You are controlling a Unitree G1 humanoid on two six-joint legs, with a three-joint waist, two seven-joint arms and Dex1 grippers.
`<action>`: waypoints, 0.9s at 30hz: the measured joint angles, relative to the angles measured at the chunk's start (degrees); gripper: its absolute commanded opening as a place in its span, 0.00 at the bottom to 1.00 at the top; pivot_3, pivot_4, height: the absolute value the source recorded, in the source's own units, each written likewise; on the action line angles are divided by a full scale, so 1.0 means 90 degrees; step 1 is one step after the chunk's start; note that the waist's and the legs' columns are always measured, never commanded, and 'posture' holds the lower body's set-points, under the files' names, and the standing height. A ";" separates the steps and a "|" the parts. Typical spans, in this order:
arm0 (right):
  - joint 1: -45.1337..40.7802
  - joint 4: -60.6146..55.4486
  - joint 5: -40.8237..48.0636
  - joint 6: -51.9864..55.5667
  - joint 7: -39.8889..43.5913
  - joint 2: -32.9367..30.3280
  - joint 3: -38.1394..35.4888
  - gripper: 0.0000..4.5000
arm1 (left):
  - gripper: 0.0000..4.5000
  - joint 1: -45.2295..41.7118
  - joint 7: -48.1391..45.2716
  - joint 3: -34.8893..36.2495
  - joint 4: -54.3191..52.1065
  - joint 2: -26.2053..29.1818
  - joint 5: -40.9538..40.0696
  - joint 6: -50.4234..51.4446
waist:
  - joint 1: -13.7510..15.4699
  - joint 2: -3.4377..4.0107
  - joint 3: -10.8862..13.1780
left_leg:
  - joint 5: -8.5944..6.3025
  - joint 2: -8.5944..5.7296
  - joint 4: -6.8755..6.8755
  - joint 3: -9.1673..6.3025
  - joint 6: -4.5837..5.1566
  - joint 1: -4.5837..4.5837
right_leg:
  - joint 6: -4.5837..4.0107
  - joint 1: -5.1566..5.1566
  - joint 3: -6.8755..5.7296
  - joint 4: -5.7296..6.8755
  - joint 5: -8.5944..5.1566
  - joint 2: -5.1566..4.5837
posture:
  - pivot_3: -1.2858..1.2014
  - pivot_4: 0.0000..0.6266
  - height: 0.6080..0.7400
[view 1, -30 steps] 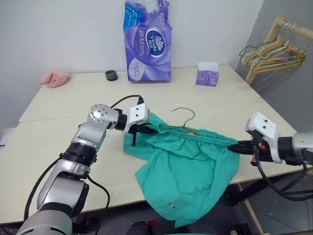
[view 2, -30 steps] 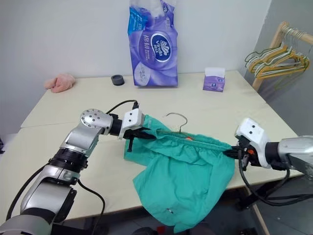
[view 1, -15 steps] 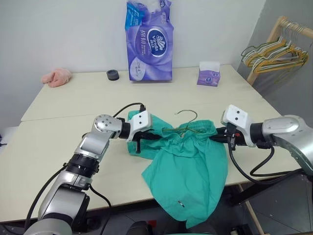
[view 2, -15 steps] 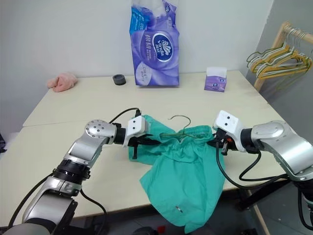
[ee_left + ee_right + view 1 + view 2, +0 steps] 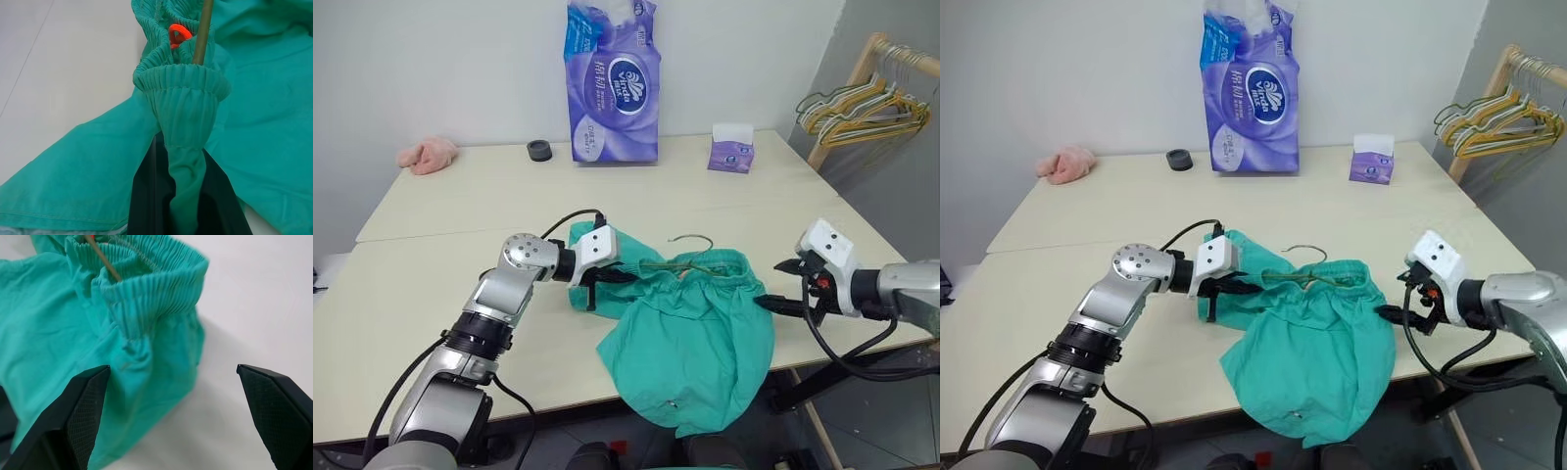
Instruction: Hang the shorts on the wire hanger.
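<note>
Soft teal shorts (image 5: 690, 333) spread on the pale worktop (image 5: 440, 245).
Gathered waistband runs left-right, legs spilling over the near edge; thin wire hanger (image 5: 685, 257) inside, hook away. Left claw (image 5: 612, 277) pinches the shorts; right claw (image 5: 783, 286) gapes wide beside them.

Left hand (image 5: 183, 215) is clamped tight, seemingly on cloth; right hand (image 5: 178, 396) spread wide, holding nothing.

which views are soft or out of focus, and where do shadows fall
Right wrist view: the end effector fingers are close and crisp, while the shorts waistband is softer. Left wrist view: the waistband ribbing is crisp. Head views: even light, with a faint shadow on the table beneath the left arm.
</note>
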 measured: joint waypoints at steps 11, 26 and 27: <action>-0.0582 0.0336 0.0085 0.0170 -0.0171 0.0435 0.0786 0.99 | 0.00 -0.0002 -0.0001 0.0000 -0.0009 -0.0025 0.0003 -0.0001 | 0.0019 0.0001 0.0000 | 0.0000 -0.0002 0.0000 0.0002 0.0000 0.0000 | 0.0000 0.0001 -0.0003 -0.0003 0.0000 0.0000 | 0.46 0.07 1.00; -0.0589 -0.0454 0.1415 0.1944 -0.0777 0.0863 -0.0829 0.99 | 0.00 0.0067 0.0007 0.0000 -0.0218 0.0065 0.0001 0.0114 | 0.0046 0.0002 0.0000 | 0.0000 -0.0001 0.0000 -0.0004 0.0000 -0.0001 | 0.0000 0.0001 -0.0004 -0.0001 0.0000 0.0000 | 0.45 0.08 1.00; -0.0513 -0.0588 0.1323 0.1979 -0.1070 0.1071 -0.0716 0.99 | 0.00 0.0067 0.0007 0.0000 -0.0218 0.0072 0.0001 0.0121 | 0.0045 0.0003 0.0000 | 0.0000 -0.0001 0.0000 -0.0003 0.0000 -0.0001 | 0.0000 0.0001 -0.0002 0.0000 0.0000 0.0000 | 0.45 0.08 1.00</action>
